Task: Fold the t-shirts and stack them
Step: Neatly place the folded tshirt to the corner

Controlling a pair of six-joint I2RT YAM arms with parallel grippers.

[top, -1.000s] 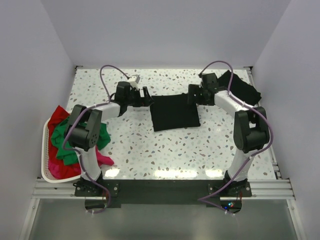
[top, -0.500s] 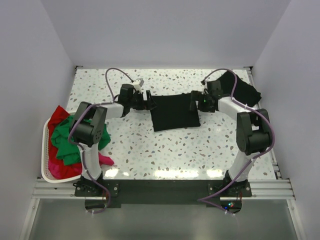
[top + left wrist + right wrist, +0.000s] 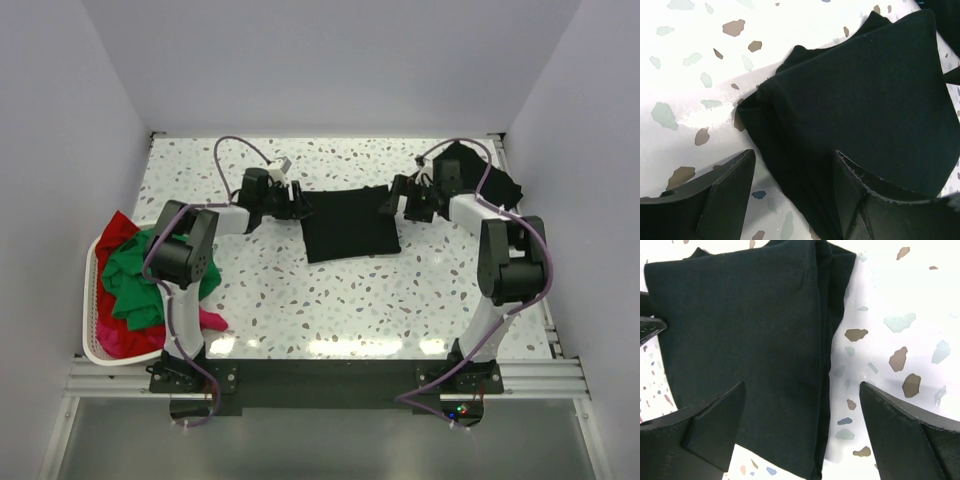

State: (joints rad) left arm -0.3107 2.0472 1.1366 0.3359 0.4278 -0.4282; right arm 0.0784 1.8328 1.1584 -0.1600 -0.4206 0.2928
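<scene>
Lying folded at the middle of the tabletop [image 3: 330,300], the black t-shirt [image 3: 350,228] sits between both grippers. The left gripper [image 3: 298,203] is open, its jaws straddling the shirt's left edge without clamping it. The right gripper [image 3: 393,203] is wide open over the right edge. A second black t-shirt [image 3: 487,178] lies at the far right corner. Coloured t-shirts [image 3: 135,275] fill the white basket [image 3: 88,305] at left.

Lab test booth: bare white walls [image 3: 60,150], speckled tabletop [image 3: 330,300], aluminium rail [image 3: 330,372].

You have open table [image 3: 350,300] along the near edge — the basket [image 3: 86,310] blocks the left edge, a black stack [image 3: 500,183] the far right corner.
</scene>
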